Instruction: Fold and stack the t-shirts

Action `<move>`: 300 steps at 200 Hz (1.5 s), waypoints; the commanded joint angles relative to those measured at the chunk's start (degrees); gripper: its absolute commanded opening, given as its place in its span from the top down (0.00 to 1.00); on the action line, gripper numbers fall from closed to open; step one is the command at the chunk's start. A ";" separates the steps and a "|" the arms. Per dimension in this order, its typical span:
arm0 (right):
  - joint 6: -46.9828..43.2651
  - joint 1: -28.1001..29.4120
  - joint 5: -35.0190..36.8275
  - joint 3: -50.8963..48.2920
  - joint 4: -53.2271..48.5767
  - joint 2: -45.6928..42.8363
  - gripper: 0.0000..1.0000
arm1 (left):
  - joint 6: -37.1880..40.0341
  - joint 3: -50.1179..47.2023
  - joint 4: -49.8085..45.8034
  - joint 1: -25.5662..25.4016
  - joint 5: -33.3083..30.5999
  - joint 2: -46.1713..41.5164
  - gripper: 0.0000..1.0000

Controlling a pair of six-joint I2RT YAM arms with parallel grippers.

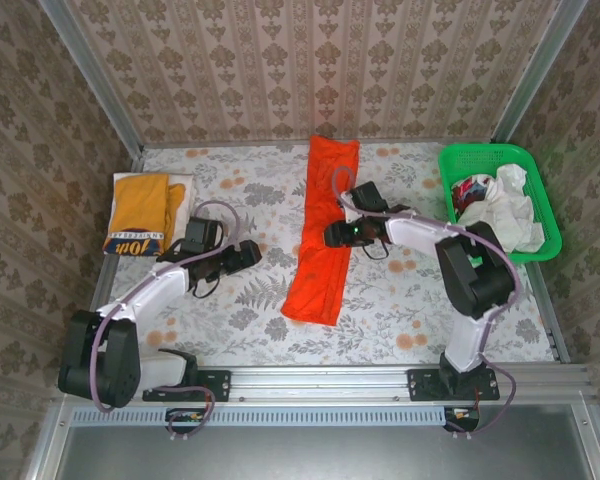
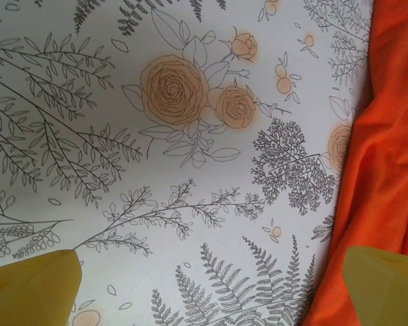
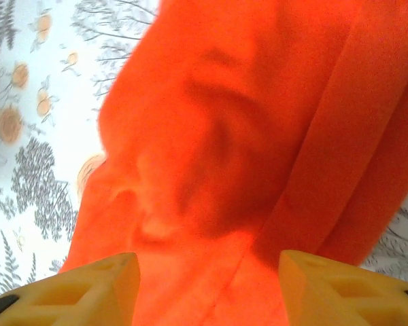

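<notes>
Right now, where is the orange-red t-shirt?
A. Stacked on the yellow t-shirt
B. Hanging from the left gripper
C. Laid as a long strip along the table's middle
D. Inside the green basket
C: the orange-red t-shirt lies as a long narrow strip on the middle of the table, apart from the yellow t-shirt at the left and the green basket at the right.

We see our left gripper spread wide over the flower-printed counter, its yellow fingertips well apart with bare counter between them. The orange-red t-shirt lies rumpled along the gripper's right side, behind the right fingertip.
</notes>
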 commanded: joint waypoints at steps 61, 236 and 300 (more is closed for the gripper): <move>-35.06 22.39 11.58 -12.95 -0.09 -15.41 0.28 | 7.22 5.39 2.82 8.03 5.50 2.66 0.00; -42.54 29.05 10.85 -5.71 -12.18 -1.62 0.59 | 7.60 1.96 4.48 10.61 6.28 1.01 0.00; -45.17 29.92 13.57 -5.30 -14.87 -1.65 1.00 | 8.35 1.27 4.83 10.94 5.19 -0.10 0.00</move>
